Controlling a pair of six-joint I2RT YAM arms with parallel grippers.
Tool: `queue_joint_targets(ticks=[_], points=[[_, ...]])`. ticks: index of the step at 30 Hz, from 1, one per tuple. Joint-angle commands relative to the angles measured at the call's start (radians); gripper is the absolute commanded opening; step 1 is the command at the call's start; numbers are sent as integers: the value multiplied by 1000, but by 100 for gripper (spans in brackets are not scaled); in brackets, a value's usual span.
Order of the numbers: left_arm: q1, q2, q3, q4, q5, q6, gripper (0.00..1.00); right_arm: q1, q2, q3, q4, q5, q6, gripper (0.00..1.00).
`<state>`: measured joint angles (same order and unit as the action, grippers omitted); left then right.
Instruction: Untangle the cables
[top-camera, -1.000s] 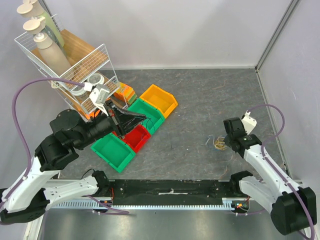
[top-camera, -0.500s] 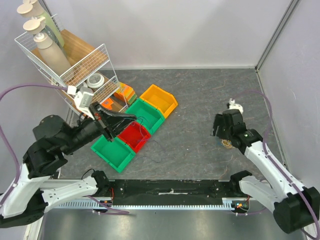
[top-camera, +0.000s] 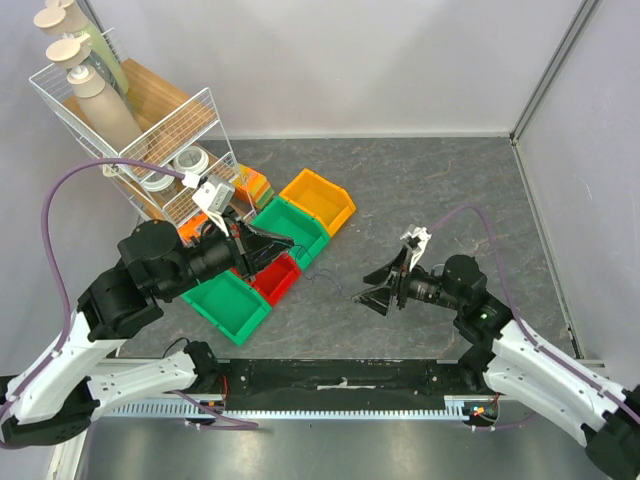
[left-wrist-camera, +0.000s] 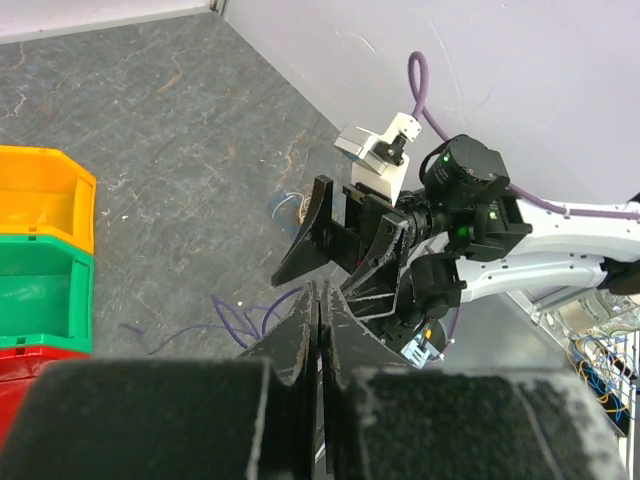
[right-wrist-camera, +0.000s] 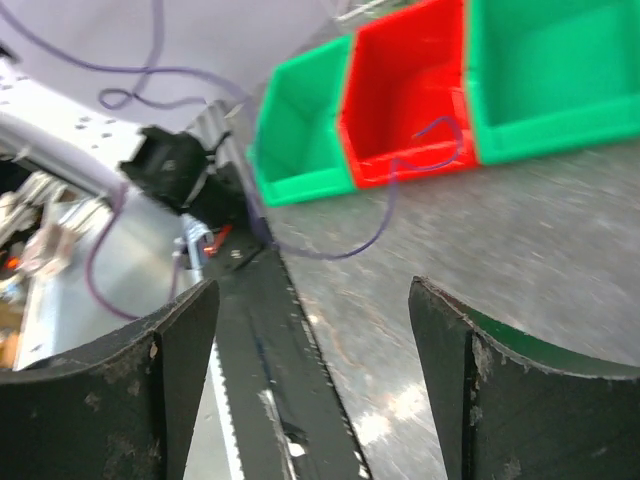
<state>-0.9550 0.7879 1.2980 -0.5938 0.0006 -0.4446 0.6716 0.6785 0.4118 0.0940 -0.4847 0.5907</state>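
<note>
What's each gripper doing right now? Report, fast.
Left gripper: closed; a thin purple wire lies by its tips, grip unclear.
Right gripper: open, nothing between its jaws.

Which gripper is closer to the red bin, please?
Left. The left gripper hangs shut high over the red bin, at its far side. The right gripper is open above the table, well off to the bin's right.

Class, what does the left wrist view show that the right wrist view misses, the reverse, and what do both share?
Left wrist only: the yellow plastic bin and the small tangle of thin wires. Right wrist only: the green plastic bin at the row's near end. Both: the red plastic bin, the other green bin and a thin purple wire.
</note>
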Motion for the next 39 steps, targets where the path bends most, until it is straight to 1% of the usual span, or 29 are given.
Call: queue_joint_targets(ticks=[1, 5, 7, 9, 12, 15, 17, 18, 20, 22, 23, 24, 25, 26, 28, 30, 32, 36, 39], points=[[-1, -18, -5, 17, -5, -5, 2, 54, 90, -30, 398, -184, 124, 84], [-2, -26, -12, 17, -5, -17, 2, 140, 191, 18, 408, -99, 80, 84], [-1, -24, -17, 17, -5, -26, 2, 210, 252, 45, 447, -56, 75, 84], [-2, -22, -19, 17, -5, -29, 2, 271, 306, 79, 446, 13, 54, 83], [-2, -24, -16, 14, -5, -31, 2, 345, 360, 125, 403, 154, 9, 80], [-1, -29, -11, 11, -10, -34, 2, 381, 383, 153, 337, 294, -14, 79], [-1, -33, -12, 9, -10, -36, 2, 390, 397, 162, 309, 343, -23, 78], [-1, -32, -12, 9, -8, -36, 2, 391, 401, 156, 332, 333, -19, 74], [-1, -35, -9, 9, -11, -34, 2, 394, 415, 133, 398, 279, 12, 63], [-2, -36, -3, 6, -27, -25, 2, 405, 418, 93, 459, 261, 44, 45], [-2, -39, 4, 2, -42, -20, 2, 410, 415, 69, 481, 259, 60, 40], [-2, -47, 7, -3, -60, -16, 2, 411, 411, 43, 504, 259, 73, 27], [-1, -55, 10, -6, -83, -16, 2, 411, 403, 23, 524, 259, 90, 6], [-2, -67, 9, -8, -115, -14, 2, 411, 389, 3, 536, 261, 113, 0], [-2, -96, 0, -8, -184, -13, 2, 414, 350, -37, 582, 259, 148, 0], [-1, -124, -5, -18, -252, -5, 2, 418, 281, -57, 558, 291, 165, 0], [-2, -141, 1, -49, -322, -3, 2, 416, 190, -65, 450, 354, 156, 0], [-2, -188, 1, -115, -433, -3, 2, 418, -17, -67, 151, 501, 115, 0], [-2, -225, -23, -104, -453, -6, 2, 418, -141, -64, 49, 543, 109, 0]])
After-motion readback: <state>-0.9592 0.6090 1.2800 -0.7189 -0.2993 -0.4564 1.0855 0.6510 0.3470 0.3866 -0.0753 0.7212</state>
